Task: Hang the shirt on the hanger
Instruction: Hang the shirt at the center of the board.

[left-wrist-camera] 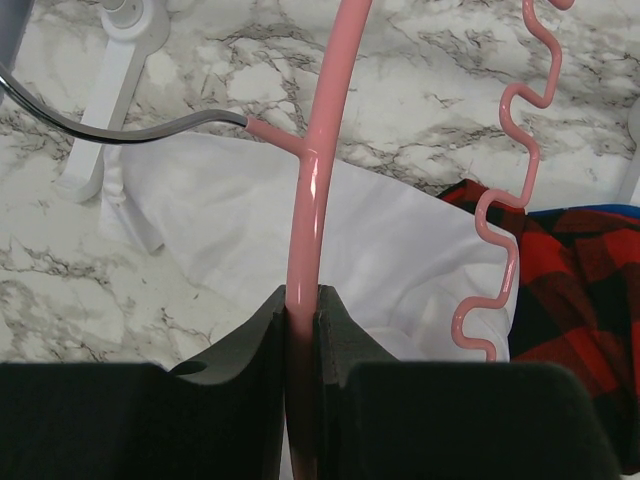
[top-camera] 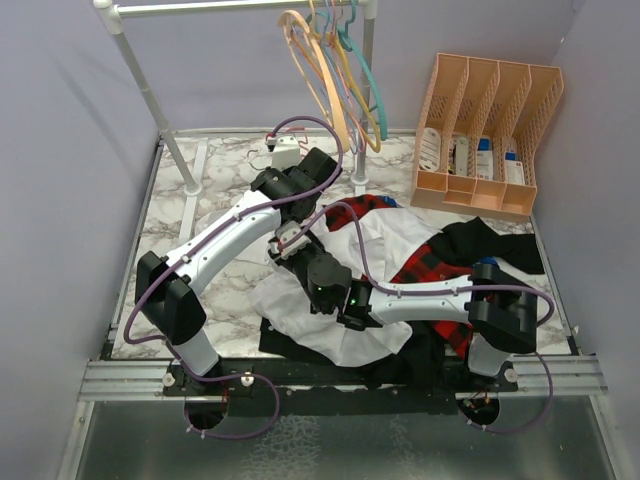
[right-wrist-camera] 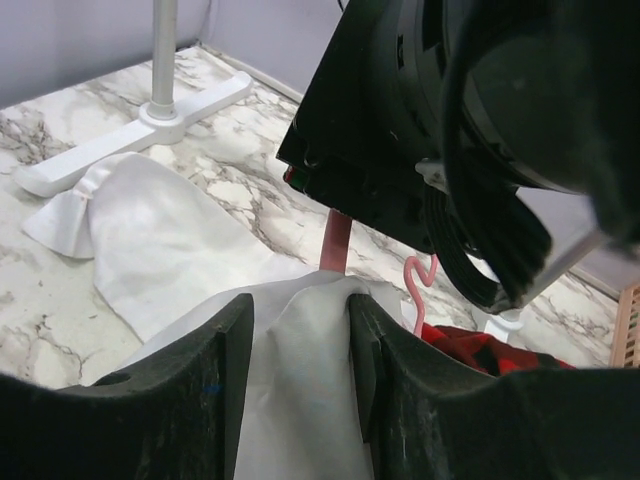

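Note:
My left gripper (left-wrist-camera: 302, 295) is shut on the upper bar of the pink hanger (left-wrist-camera: 312, 180), near its metal hook (left-wrist-camera: 130, 135). The hanger's wavy arm (left-wrist-camera: 500, 200) runs on the right. Spread under it on the marble table lies the white shirt (left-wrist-camera: 400, 250), also seen in the top view (top-camera: 300, 305). My right gripper (right-wrist-camera: 300, 310) stands open just in front of the left one, with a raised fold of the shirt (right-wrist-camera: 300, 380) between its fingers. The hanger (right-wrist-camera: 337, 240) pokes out behind that fold. From above, my left gripper (top-camera: 285, 245) and right gripper (top-camera: 322, 278) almost touch.
A clothes rack with several hangers (top-camera: 335, 60) stands at the back, its white foot (top-camera: 190, 170) on the table. At the back right is a peach organizer (top-camera: 485, 130). A red-and-black plaid shirt (top-camera: 430, 265) and a black garment (top-camera: 490, 245) lie right of the white shirt.

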`<state>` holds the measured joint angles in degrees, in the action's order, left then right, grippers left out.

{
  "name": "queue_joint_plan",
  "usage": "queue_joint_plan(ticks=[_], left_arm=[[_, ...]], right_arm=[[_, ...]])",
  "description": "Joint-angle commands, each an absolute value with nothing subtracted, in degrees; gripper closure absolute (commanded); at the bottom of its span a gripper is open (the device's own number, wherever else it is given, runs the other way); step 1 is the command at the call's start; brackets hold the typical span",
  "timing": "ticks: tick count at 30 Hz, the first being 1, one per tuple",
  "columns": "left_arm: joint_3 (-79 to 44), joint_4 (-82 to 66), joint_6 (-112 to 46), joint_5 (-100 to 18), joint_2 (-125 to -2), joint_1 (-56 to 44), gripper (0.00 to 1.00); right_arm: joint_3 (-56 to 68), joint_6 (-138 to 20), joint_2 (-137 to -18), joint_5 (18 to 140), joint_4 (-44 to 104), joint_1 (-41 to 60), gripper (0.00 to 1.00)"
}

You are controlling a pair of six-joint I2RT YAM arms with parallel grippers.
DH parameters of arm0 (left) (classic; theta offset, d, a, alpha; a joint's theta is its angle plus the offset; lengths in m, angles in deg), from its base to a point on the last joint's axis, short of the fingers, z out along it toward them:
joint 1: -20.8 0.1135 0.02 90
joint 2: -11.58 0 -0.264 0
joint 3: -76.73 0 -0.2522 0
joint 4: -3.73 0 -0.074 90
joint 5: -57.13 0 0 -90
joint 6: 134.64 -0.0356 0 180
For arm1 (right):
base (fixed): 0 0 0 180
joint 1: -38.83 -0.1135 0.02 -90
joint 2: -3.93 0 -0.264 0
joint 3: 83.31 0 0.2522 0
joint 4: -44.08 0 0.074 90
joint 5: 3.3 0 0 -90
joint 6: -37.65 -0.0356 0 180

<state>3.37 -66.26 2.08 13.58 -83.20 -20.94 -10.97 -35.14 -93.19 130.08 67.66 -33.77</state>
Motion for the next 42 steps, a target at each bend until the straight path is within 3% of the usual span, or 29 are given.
queue_joint_plan(ticks=[1,7,13,22,28,31,35,39,42], left_arm=[[5.9,-66.3,1.7,11.6,-81.0,-22.0,1.0],[5.9,-66.8,1.1,10.8,-80.2,-22.0,1.0],[7.9,-67.9,0.6,10.3,-80.4,-21.9,1.0],[12.5,-69.6,-2.7,10.6,-82.4,-21.8,1.0],[12.4,-70.2,-3.2,10.0,-82.2,-21.7,1.0],[11.2,-70.1,-3.3,10.1,-81.4,-21.7,1.0],[8.3,-70.0,-3.2,9.4,-80.3,-21.7,1.0],[6.1,-69.7,-3.0,8.9,-79.8,-21.7,1.0],[5.7,-69.6,-2.9,9.1,-79.7,-21.7,1.0]], right_arm=[[-8.8,-33.9,-99.7,136.7,62.5,-33.1,0.6],[-8.2,-26.8,-104.8,143.2,69.5,-33.0,0.64],[-9.4,-26.9,-105.4,141.8,69.0,-33.0,0.64],[-13.5,-33.8,-98.4,132.2,59.7,-33.1,0.49],[-15.0,-33.4,-96.9,134.6,57.1,-33.1,0.47],[-15.5,-31.5,-97.7,137.5,59.4,-33.1,0.52],[-14.9,-26.2,-100.1,143.1,67.7,-33.1,0.8],[-14.5,-22.6,-100.8,146.0,74.5,-33.1,0.98],[-14.5,-21.0,-100.2,146.4,76.8,-33.1,0.99]])
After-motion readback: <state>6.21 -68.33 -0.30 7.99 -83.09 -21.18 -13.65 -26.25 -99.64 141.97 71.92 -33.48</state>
